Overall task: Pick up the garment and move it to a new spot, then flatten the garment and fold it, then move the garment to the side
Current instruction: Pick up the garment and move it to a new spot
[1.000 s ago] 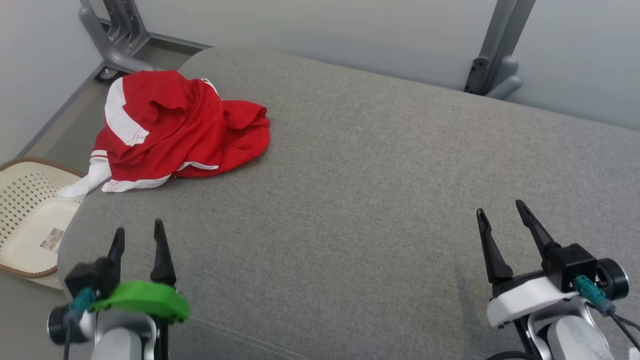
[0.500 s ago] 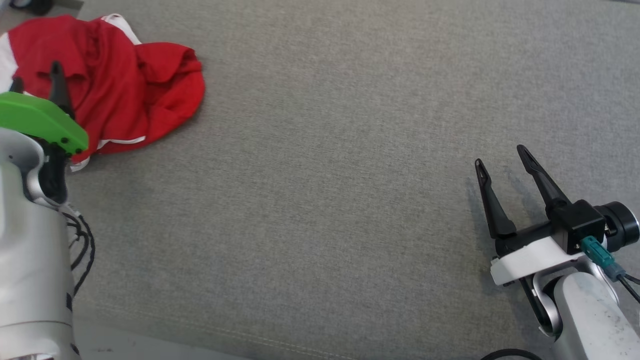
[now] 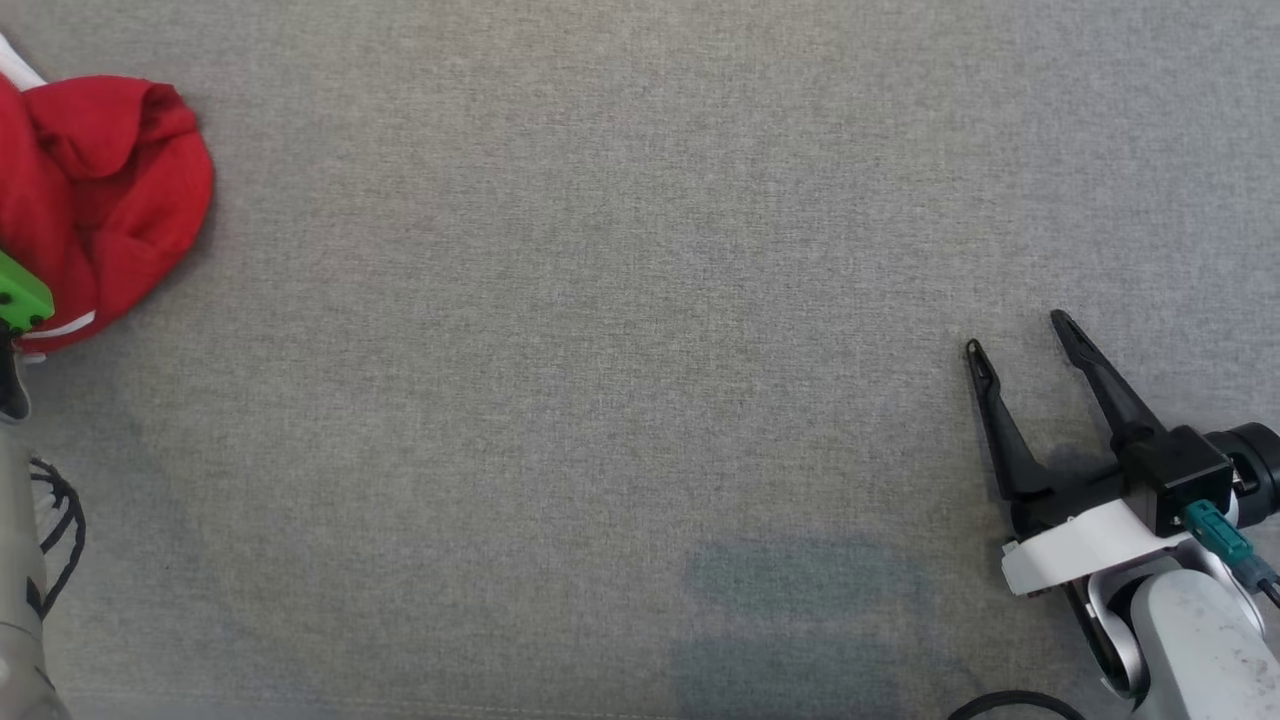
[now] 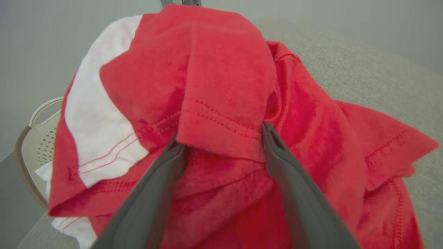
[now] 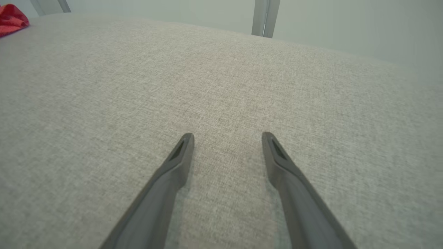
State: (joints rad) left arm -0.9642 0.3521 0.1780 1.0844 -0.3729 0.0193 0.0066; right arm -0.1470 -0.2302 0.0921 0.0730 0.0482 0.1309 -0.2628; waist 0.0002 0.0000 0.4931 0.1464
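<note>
The garment [image 4: 214,69] is a crumpled red shirt with white panels, heaped on the grey cushion [image 3: 640,400]. In the head view the garment [image 3: 100,180] lies at the far left edge, and the right wrist view catches a corner of the garment [image 5: 12,20] at top left. My left gripper [image 4: 221,135] is open, its fingers spread either side of a raised hemmed fold and their tips tucked under that fold's edge. The left arm's green cover [image 3: 15,295] shows at the left edge. My right gripper [image 3: 1015,333] is open and holds nothing, low over bare cushion far to the right [image 5: 227,135].
A pale perforated basket [image 4: 38,138] with a brown rim sits beyond the cushion's edge, left of the garment. A grey metal post [image 5: 264,17] and a pale wall stand behind the cushion. A wide stretch of cushion lies between the two grippers.
The head camera has tipped down, so the whole picture shifted. My left gripper has reached forward from the cushion's near edge onto the garment. The right gripper has stayed open but moved lower and a little across.
</note>
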